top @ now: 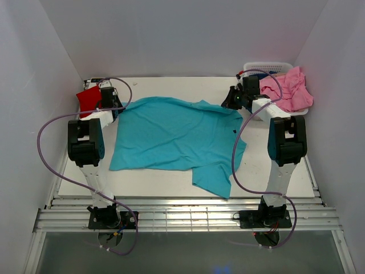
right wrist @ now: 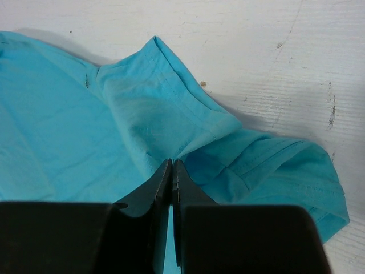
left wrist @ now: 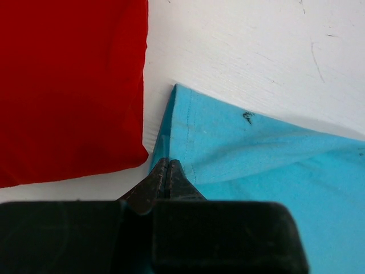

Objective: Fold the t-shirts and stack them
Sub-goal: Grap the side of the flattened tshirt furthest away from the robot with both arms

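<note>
The teal t-shirt (top: 177,140) lay spread on the table (top: 274,171), its far corners pinched in the closed left gripper (left wrist: 166,171) and right gripper (right wrist: 171,171). Only the top view showed pink t-shirts (top: 288,88) heaped on the basket (top: 268,67). The left wrist view cropped the folded red t-shirt (left wrist: 68,85) just beside the teal corner.

Plain white walls (top: 182,34) close in on three sides of a scuffed white surface (top: 159,184), evenly lit, with metal rails (top: 188,218) along its near edge and a glossy grey floor (top: 188,251) below.
</note>
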Controlling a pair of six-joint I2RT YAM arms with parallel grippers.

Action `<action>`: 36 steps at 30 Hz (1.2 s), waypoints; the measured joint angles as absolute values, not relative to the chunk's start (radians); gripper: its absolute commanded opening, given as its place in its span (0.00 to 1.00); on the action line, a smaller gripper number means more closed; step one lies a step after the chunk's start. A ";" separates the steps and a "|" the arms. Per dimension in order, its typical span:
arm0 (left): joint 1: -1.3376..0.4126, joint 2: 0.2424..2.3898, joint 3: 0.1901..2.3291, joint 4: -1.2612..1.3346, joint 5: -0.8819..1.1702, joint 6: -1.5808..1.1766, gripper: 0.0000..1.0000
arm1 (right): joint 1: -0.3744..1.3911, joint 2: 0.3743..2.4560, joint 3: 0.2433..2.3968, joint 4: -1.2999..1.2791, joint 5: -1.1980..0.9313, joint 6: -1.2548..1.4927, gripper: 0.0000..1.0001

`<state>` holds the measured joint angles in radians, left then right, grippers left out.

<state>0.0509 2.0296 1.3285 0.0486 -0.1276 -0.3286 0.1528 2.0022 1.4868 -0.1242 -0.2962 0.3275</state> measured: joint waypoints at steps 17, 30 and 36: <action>0.051 2.130 1.556 0.101 -0.115 -0.287 0.00 | 0.153 2.042 1.583 -0.148 -0.290 0.311 0.08; 0.049 2.410 1.811 0.002 -0.133 -0.224 0.77 | 0.153 2.092 1.597 -0.155 -0.293 0.310 0.08; 0.049 2.410 1.807 0.009 -0.135 -0.215 0.77 | 0.153 2.092 1.595 -0.155 -0.295 0.310 0.08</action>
